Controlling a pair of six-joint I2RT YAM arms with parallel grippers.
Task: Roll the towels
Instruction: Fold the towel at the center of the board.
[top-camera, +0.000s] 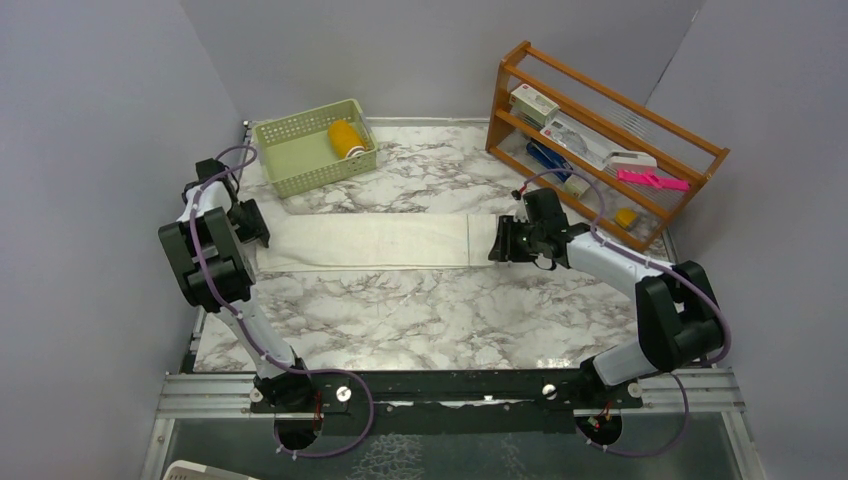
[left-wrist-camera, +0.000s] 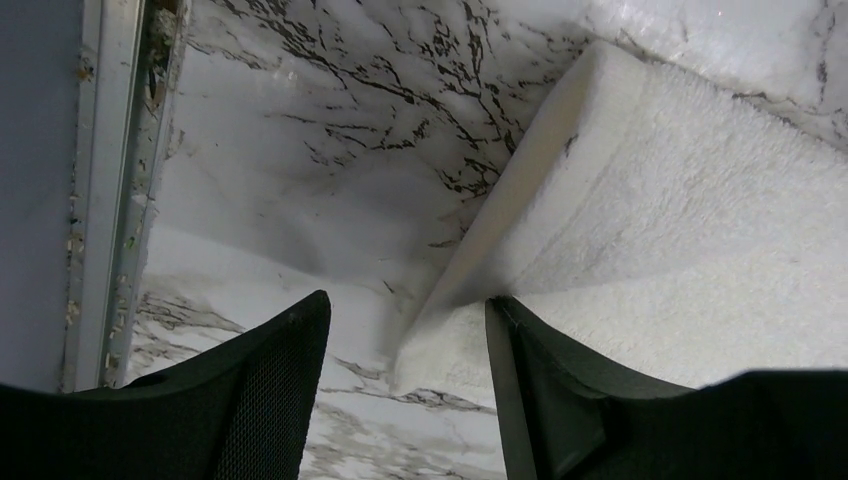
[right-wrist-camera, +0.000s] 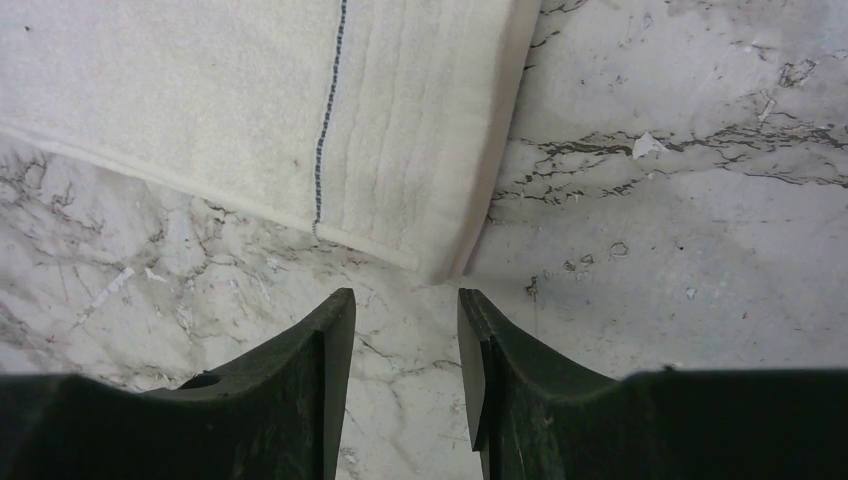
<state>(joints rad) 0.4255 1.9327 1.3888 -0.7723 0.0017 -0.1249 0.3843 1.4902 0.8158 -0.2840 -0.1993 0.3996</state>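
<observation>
The left gripper (left-wrist-camera: 407, 300) spreads its jaws wide over a cream towel (top-camera: 370, 242) corner, the right gripper (right-wrist-camera: 405, 292) narrower beside another, both empty.

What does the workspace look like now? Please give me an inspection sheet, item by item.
Surface: marble-pattern table.
Job's things: cream towel folded in a long strip, not yet rolled; yellow towel rolled, inside the green basket.
Clutter: wooden rack with small items, rear right.
Grippers: left gripper open at the strip's left end; right gripper open at its right end.
Cables: purple cables run along both arms.
Surroundings: grey walls on three sides.
</observation>
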